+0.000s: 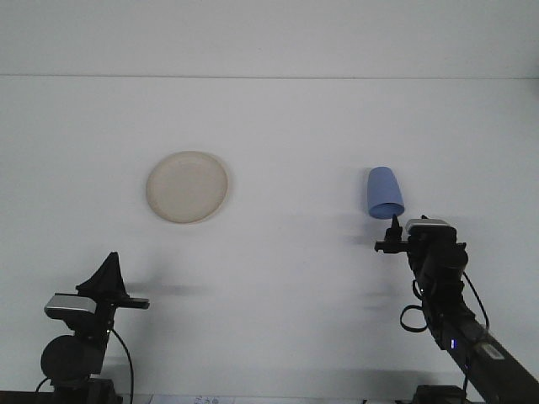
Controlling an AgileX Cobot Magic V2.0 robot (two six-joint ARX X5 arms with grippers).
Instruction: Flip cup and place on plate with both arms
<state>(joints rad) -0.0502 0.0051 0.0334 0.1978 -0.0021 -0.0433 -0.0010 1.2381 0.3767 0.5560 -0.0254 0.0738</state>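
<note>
Barely begun: blue cup (384, 193) lying on its side well right of the bare plate (187, 187), ungrasped; right gripper (389, 238) just below it, left gripper (108, 278) parked, finger states indiscernible.

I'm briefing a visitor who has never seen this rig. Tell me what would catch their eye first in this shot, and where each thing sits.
The blue cup stands out most against the white table, lying right of centre with its open mouth toward the camera. Just below it, the right pincer reaches close to its rim. To the left lies a cream plate, with nothing on it, while the left pincer sits low in the near left corner.
</note>
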